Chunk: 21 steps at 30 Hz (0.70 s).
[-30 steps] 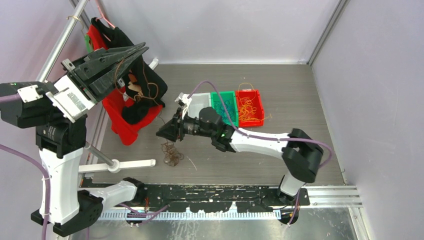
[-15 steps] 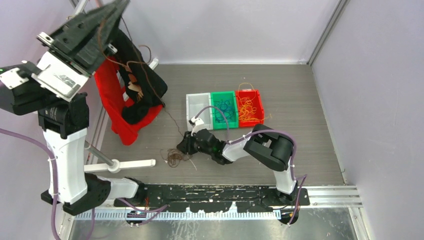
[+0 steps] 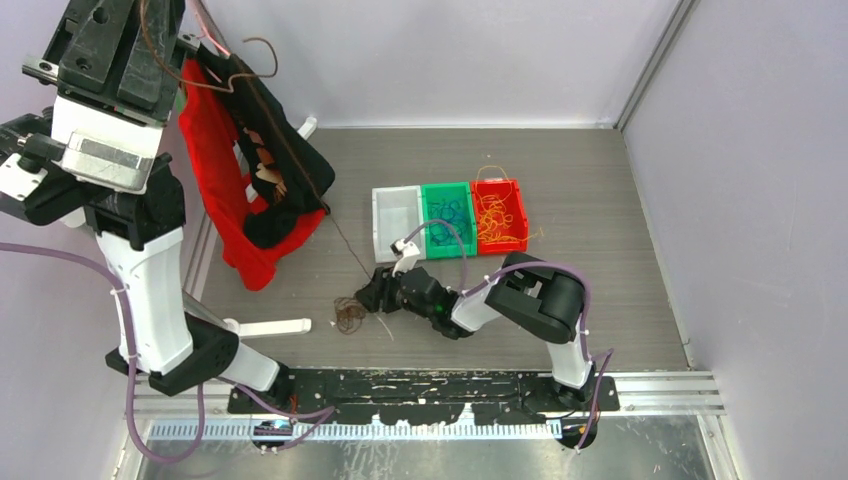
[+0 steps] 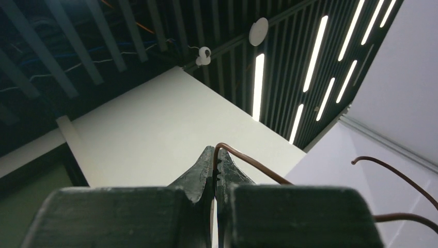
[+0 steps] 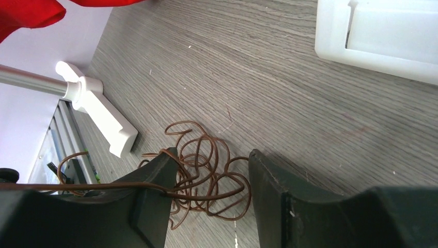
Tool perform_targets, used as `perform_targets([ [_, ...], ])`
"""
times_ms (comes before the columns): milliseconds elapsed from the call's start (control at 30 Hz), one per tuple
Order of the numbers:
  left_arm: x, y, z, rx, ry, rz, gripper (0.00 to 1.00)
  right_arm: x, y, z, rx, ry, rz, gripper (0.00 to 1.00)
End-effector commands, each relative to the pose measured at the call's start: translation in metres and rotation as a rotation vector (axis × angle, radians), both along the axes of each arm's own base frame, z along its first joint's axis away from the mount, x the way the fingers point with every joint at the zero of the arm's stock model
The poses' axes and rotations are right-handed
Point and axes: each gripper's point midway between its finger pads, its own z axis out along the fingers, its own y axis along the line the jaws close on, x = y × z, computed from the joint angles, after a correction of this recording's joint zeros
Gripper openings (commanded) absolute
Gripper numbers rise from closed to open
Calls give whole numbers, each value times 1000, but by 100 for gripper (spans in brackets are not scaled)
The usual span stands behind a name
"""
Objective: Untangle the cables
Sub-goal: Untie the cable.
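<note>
A small tangle of dark brown cables (image 3: 350, 315) lies on the grey table. My left gripper (image 3: 105, 25) is raised high at the far left and is shut on one brown strand (image 4: 248, 161), pinched at the fingertips (image 4: 214, 151). The strand runs down towards the tangle. My right gripper (image 3: 373, 297) is low at the table, right of the tangle. In the right wrist view it is open (image 5: 213, 151), its fingers on either side of the brown loops (image 5: 204, 198). The taut strand passes over its left finger.
A white bin (image 3: 395, 215), a green bin (image 3: 447, 212) with blue cables and a red bin (image 3: 499, 215) with orange cables stand in a row behind the right gripper. Red and black cloth (image 3: 255, 190) hangs at the left. A metal pole's white foot (image 3: 270, 327) lies beside the tangle.
My left gripper has risen higher with the brown strand, drawing it out. My right gripper came down from mid-table to the tangle and settled beside it.
</note>
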Motion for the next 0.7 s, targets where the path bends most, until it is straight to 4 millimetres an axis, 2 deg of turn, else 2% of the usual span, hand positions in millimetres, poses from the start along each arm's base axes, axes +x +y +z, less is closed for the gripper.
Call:
perform_targets([
  [0,-43,37,28,-177,-205,85,0,3,-2,14,22,-38,-21,59],
  [300,-58,52,36,-240,-311,181,0,-1,-5,17,42,-38,-22,61],
  [400,-62,58,40,-272,-333,200,0,-2,-10,17,45,-45,-27,65],
  [667,-80,66,45,-303,-445,287,0,-4,-29,17,56,-47,-71,65],
])
